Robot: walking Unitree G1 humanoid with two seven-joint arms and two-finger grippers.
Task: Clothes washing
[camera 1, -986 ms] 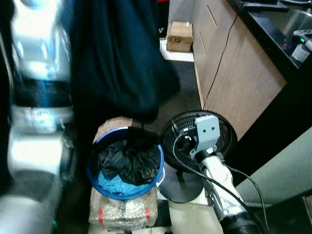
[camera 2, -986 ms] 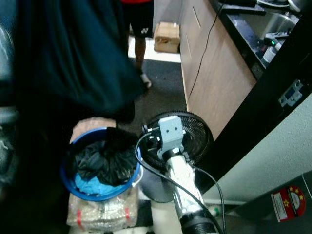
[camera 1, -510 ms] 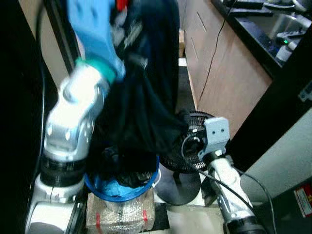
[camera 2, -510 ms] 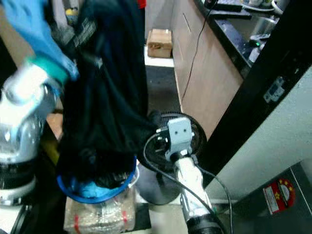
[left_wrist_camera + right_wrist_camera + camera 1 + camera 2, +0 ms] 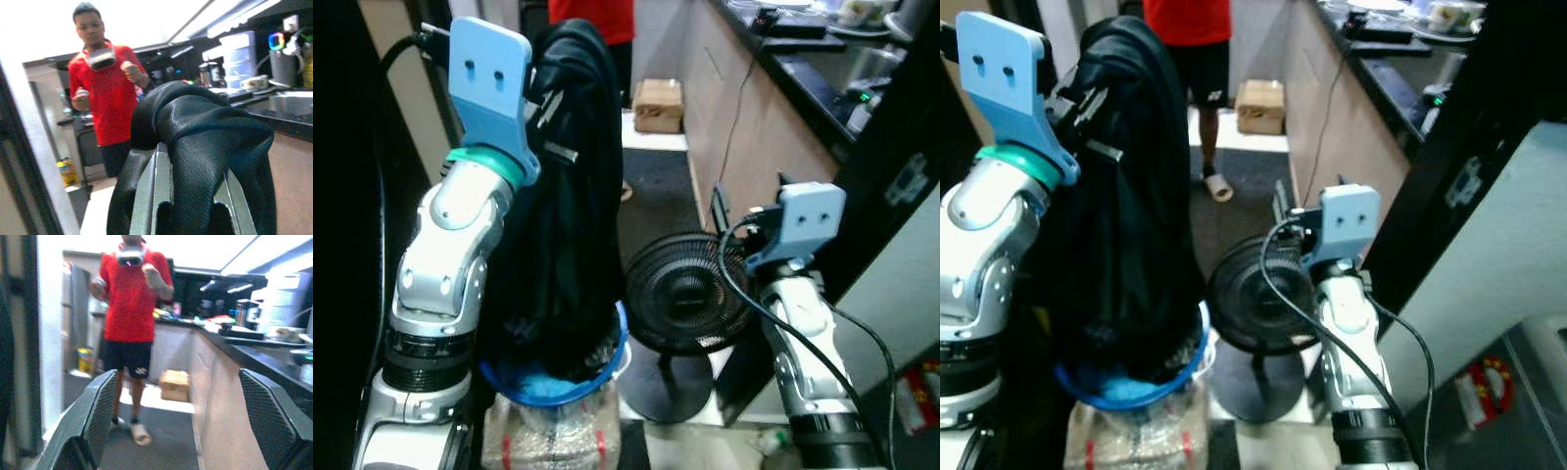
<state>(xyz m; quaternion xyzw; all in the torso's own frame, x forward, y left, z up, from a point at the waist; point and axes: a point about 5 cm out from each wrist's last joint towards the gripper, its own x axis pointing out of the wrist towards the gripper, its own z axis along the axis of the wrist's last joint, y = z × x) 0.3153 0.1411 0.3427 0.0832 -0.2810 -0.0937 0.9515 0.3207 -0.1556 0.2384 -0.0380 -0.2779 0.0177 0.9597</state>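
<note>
A dark garment (image 5: 570,196) hangs from my raised left gripper (image 5: 188,196), which is shut on it; the cloth folds over both fingers. Its lower end trails into the blue basket (image 5: 619,343), which stands below my left arm. A light blue cloth (image 5: 543,387) lies at the basket's bottom. My right gripper (image 5: 181,416) is open and holds nothing. It is raised beside the fan, to the right of the basket.
A black floor fan (image 5: 685,289) stands just right of the basket. A plastic-wrapped package (image 5: 548,441) sits under the basket. A person in a red shirt (image 5: 1180,29) stands ahead beside a cardboard box (image 5: 658,103). Wooden cabinets (image 5: 744,137) under a black counter run along the right.
My left arm has lowered the dark garment toward the basket. My right arm has risen. The camera has tilted up.
</note>
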